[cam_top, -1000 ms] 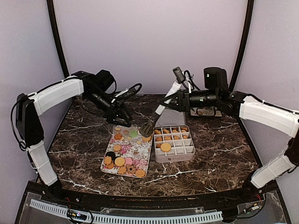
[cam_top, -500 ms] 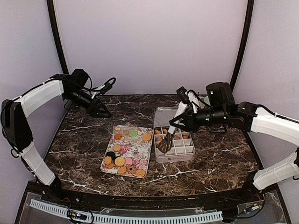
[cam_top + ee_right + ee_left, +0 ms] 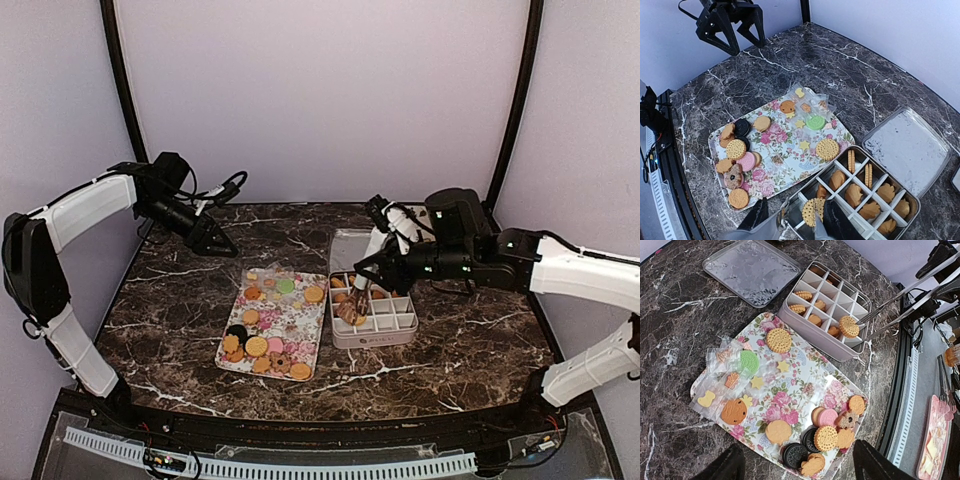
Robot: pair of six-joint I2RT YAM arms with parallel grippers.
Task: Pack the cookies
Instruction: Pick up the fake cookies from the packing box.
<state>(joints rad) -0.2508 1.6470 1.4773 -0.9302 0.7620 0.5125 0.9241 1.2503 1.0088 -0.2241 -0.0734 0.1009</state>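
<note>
Left hand: fingers spread wide, holding nothing, up over the back left of the desk.
Right hand: pinching the tongs, over the box.
Tongs: the tips sit on both sides of one round cookie.
Round cookie: at the box's front corner pocket, next to the flower tray.
Cookies: many lie on the flower tray, and more sit in the box's back pockets.
Lid: flat on the desk, just behind the box.
</note>
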